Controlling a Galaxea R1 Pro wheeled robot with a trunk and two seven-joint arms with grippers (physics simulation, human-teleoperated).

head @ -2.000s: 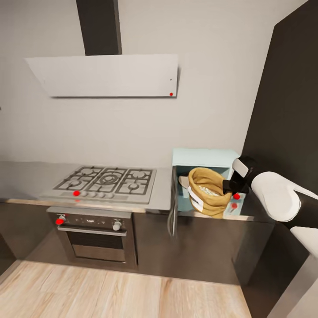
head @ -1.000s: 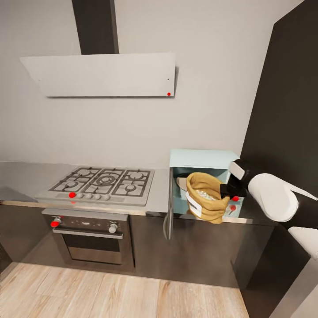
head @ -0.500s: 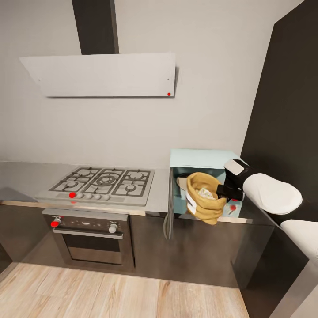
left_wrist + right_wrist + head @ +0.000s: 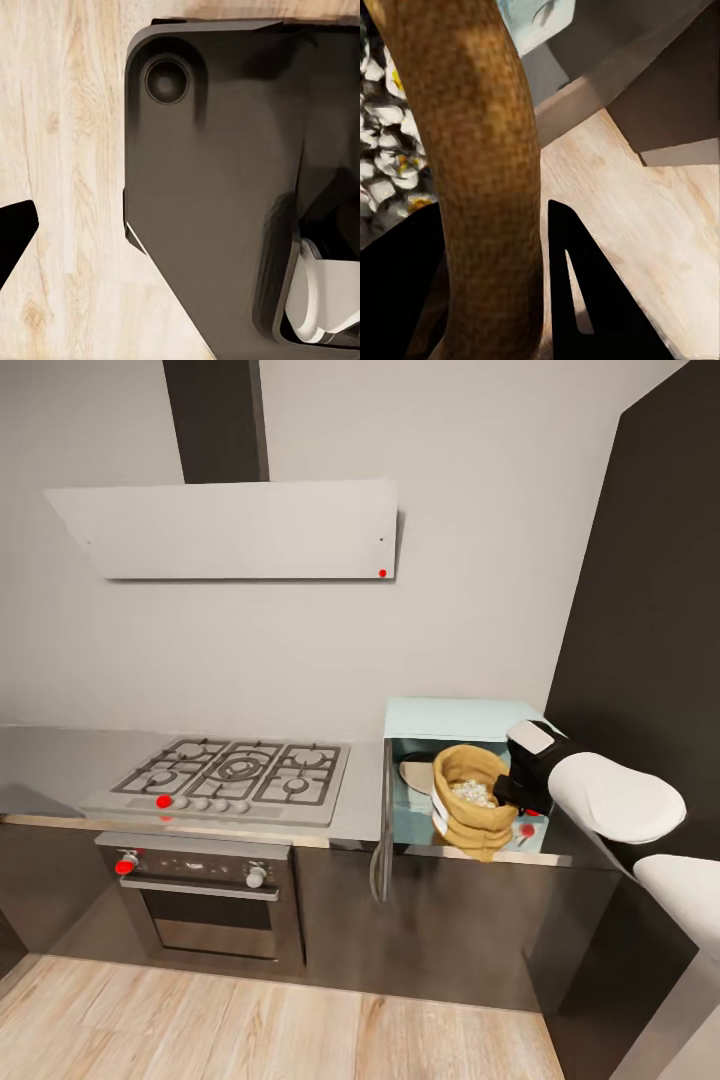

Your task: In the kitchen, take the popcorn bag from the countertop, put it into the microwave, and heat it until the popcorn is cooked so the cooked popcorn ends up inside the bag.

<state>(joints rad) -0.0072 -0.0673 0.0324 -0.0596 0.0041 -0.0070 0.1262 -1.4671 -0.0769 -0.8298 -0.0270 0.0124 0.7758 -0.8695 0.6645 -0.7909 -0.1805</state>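
Note:
The mint-blue microwave [image 4: 450,717] stands on the grey steel countertop [image 4: 50,765] with its door [image 4: 384,830] swung open to the left. The tan popcorn bag [image 4: 462,822] is nearly upright in the cavity's front opening, with its bottom at the sill. Pale popcorn [image 4: 471,792] heaps inside it. My right gripper [image 4: 512,792] is shut on the bag's right rim. In the right wrist view the rolled bag rim [image 4: 487,150] runs between the black fingers [image 4: 577,300], and popcorn [image 4: 379,150] lies beside it. One black left fingertip [image 4: 15,232] hangs over the floor.
A steel gas hob [image 4: 235,770] sits left of the microwave, over a steel oven [image 4: 210,905] and under a white hood [image 4: 230,528]. A tall dark cabinet [image 4: 650,610] closes the right side. The left wrist view shows the wood floor [image 4: 67,150] and my dark base [image 4: 217,187].
My right gripper has carried the bag up and deeper into the microwave opening, and the bag has turned from tilted to nearly upright. The camera shifted slightly early on.

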